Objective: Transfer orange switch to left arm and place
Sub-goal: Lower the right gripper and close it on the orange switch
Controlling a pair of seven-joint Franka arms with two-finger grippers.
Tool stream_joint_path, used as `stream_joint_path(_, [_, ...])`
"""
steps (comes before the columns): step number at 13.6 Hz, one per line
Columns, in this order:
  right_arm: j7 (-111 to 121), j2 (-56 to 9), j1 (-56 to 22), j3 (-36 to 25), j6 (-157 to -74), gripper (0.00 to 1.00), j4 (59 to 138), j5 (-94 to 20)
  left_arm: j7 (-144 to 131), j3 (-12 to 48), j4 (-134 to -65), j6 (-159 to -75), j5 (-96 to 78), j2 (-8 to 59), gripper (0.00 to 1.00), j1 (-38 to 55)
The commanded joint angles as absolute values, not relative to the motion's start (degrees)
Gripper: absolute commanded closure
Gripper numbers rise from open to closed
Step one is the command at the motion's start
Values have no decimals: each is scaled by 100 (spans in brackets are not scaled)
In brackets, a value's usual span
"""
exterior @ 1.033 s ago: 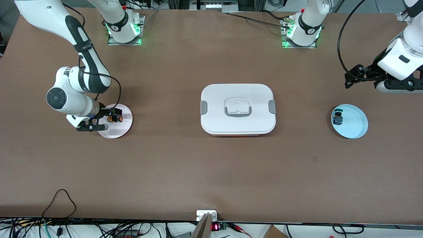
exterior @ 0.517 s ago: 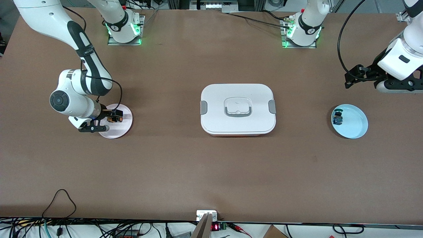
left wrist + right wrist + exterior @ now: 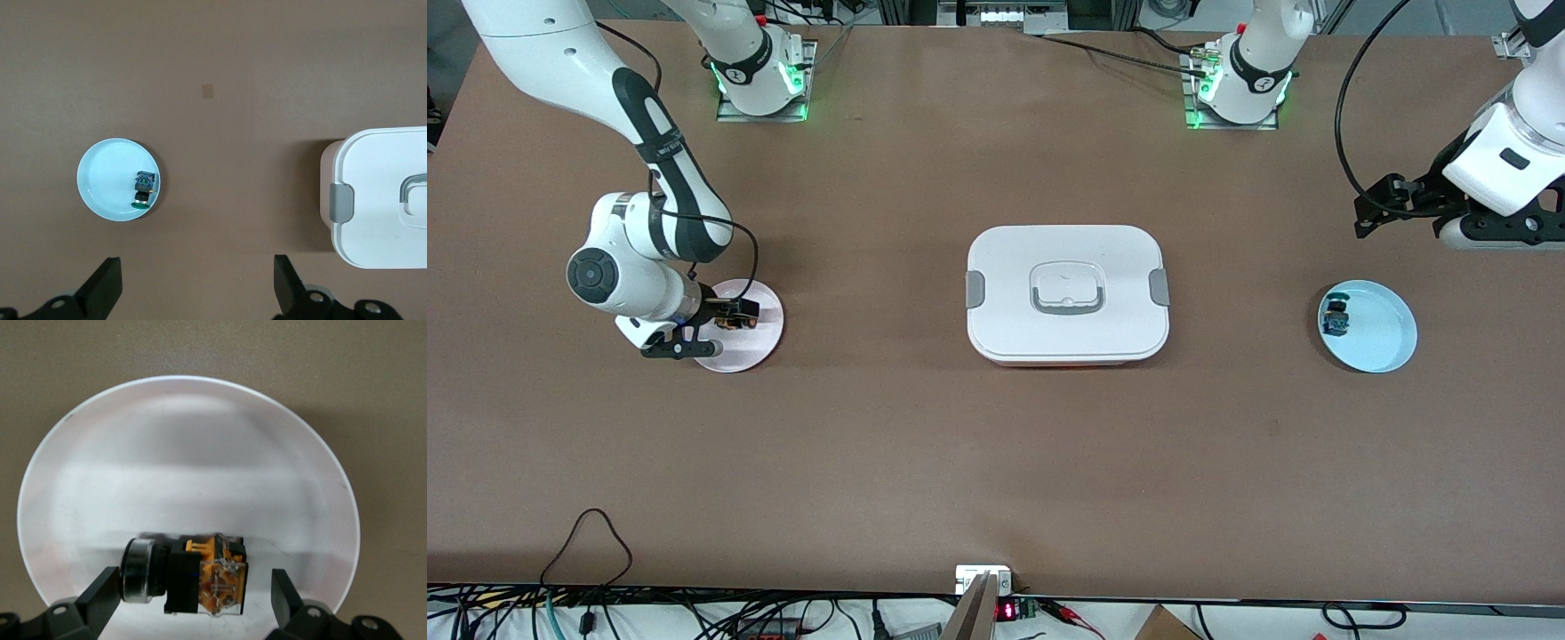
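1. The orange switch (image 3: pixel 187 573) lies on its side on the pink plate (image 3: pixel 187 447), between the right hand's (image 3: pixel 193 597) fingers.
2. That hand is spread wide, gripping nothing.
3. The left hand (image 3: pixel 197 287) waits, fingers wide apart and empty, near the blue plate (image 3: pixel 100 180).

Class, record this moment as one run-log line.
right end effector: open, straddling orange switch on pink plate | left end effector: open, waiting above table | box: untouched, mid-table

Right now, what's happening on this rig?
The right gripper is low over the pink plate, fingers open on either side of the orange switch, which lies on its side, not yet gripped. The left gripper waits open, up above the table near the blue plate. The box sits between the plates.
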State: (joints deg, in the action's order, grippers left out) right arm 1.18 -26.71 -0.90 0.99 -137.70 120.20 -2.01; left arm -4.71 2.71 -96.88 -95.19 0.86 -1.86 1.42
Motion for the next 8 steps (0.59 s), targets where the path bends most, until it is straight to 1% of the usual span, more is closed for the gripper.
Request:
stream_joint_path(1, [70, -2760, -62, 132, -13843, 0, 11979, -272, -352, 255, -9510, -9396, 97, -114, 0, 167])
stream_joint_path(7, [70, -2804, -70, 132, -13860, 1, 11971, -281, -352, 255, -9510, -9396, 97, -114, 0, 158])
stream_joint_path(8, [79, -2804, -62, 132, -13886, 13, 11979, -273, -352, 255, -9510, -9396, 97, -114, 0, 158])
